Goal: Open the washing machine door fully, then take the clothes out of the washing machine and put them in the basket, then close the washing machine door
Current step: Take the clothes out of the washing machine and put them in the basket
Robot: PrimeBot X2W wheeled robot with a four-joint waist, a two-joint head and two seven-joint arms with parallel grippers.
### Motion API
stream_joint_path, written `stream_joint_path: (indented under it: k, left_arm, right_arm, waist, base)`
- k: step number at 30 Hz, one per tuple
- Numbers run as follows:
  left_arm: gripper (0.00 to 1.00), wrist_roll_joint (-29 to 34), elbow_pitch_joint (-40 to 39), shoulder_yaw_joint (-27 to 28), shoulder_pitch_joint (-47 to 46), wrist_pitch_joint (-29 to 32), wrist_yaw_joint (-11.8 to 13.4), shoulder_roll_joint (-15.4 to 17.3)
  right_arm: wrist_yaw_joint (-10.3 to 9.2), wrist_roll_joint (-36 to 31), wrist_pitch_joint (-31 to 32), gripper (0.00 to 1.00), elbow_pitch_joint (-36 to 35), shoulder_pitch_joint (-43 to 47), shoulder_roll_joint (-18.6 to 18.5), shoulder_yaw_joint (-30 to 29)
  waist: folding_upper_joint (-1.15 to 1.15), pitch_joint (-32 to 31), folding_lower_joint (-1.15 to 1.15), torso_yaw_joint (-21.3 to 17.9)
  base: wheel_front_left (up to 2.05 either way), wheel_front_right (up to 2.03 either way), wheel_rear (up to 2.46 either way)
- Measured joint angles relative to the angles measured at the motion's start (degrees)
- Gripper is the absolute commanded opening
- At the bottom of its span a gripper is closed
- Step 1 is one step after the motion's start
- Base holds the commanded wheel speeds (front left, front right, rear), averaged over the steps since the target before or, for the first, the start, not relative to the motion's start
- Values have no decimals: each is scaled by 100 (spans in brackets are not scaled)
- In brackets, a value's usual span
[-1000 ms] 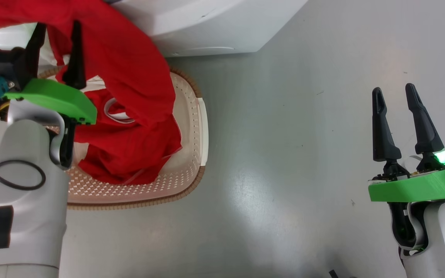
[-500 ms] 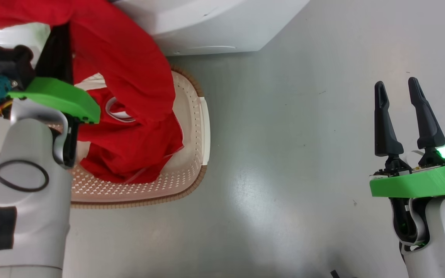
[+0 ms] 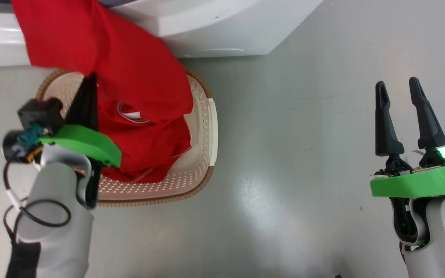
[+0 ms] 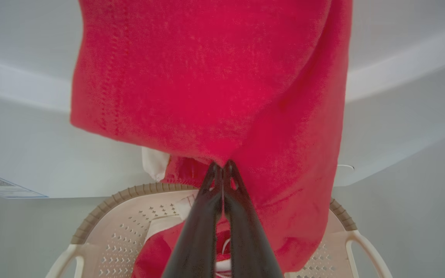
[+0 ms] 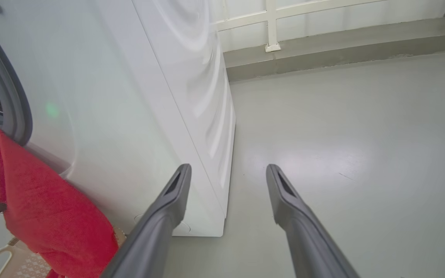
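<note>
Left hand (image 4: 222, 170) pinches the clothes (image 4: 207, 96): soft, light, draping from 12 o'clock over the basket (image 3: 197, 179); grip a bunched fold. Right hand (image 3: 397, 83) spread.

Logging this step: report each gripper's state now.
Left gripper: closed, pinching the red clothes.
Right gripper: open, holding nothing.

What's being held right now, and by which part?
The left gripper is shut on the clothes, pinching a low fold of the hanging red fabric. The right gripper is open, holding nothing.
</note>
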Motion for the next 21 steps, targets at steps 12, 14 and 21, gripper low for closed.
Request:
stream_joint_path:
  k: [12, 14, 21]
  left_arm:
    - [0, -14, 641, -75, 386, 1, 0, -101]
    - [0, -16, 855, -154, 386, 1, 0, -111]
    - [0, -108, 1180, -336, 381, 1, -1, -133]
  right_arm:
    - [0, 0, 0, 100, -7, 1, 0, -2]
    - [0, 0, 0, 100, -7, 1, 0, -3]
    - [0, -1, 0, 100, -7, 1, 0, -3]
  waist:
    - [0, 39, 0, 6]
    - [0, 52, 0, 5]
    - [0, 67, 0, -4]
  base:
    - [0, 0, 0]
    - [0, 0, 0]
    - [0, 0, 0]
